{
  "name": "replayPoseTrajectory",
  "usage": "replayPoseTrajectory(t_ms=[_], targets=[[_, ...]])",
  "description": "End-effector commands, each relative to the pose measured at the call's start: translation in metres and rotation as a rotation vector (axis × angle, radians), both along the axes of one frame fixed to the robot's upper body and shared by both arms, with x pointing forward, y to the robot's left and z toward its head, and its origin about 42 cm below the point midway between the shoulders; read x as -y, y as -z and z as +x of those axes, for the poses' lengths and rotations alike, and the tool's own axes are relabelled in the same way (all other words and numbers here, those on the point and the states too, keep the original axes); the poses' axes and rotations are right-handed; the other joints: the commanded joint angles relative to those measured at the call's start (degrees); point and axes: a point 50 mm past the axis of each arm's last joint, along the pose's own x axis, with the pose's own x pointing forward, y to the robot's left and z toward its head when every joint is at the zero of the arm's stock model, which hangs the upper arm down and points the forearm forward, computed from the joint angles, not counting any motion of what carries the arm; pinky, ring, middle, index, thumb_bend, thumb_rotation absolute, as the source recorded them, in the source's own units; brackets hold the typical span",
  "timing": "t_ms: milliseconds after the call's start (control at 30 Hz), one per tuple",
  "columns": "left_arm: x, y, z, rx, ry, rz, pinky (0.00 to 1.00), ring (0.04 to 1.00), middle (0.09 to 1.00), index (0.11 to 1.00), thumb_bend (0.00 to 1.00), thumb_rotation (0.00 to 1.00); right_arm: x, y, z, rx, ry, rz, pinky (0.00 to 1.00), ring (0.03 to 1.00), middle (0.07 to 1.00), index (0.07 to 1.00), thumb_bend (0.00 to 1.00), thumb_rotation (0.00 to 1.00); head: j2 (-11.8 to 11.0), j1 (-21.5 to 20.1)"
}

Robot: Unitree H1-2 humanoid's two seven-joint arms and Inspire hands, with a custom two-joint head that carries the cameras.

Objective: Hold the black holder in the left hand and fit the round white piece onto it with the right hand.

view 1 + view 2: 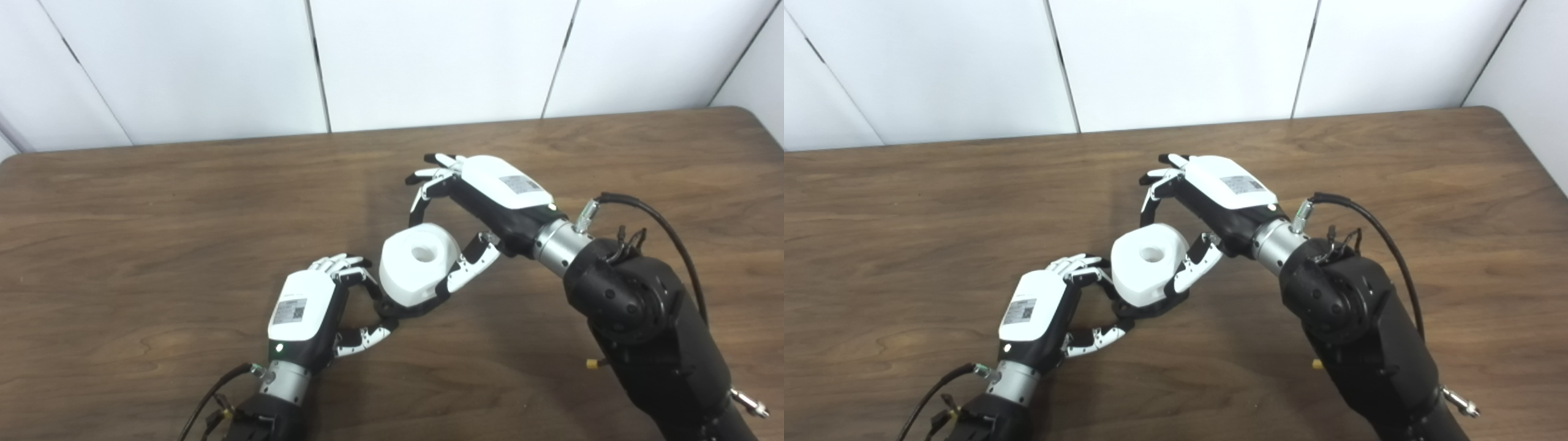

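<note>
2 head views side by side, angled down, fairly near, sharing the table [184, 202].

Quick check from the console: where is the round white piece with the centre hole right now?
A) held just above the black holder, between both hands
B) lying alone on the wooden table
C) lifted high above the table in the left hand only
A: the round white piece is held just above the black holder, which the left hand grips from the left, while the right hand has its thumb against the piece's right side.

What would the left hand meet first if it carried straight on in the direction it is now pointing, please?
Probably the round white piece: the left hand points up and right, its fingers at the black holder beneath that piece. Past it lies the right hand; depth is uncertain.
</note>
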Motion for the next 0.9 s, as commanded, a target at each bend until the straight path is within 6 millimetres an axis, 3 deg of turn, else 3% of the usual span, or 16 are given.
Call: replayPoseTrajectory(t_ms=[0,867], targets=[[0.003,0.004,0.000,-0.025,0.014,0.038,0.85,0.837,0.778,0.488,0.52,0.05,0.000,-0.014,-0.001,0.074,-0.028,-0.008,1.00,0.977,0.862,0.482,0.52,0.14,0.08,-0.05],[0.006,0.003,0.000,-0.020,0.010,0.036,0.84,0.832,0.777,0.488,0.52,0.05,-0.003,-0.004,-0.002,0.079,-0.033,-0.012,1.00,0.965,0.858,0.482,0.53,0.14,0.22,0.26]])
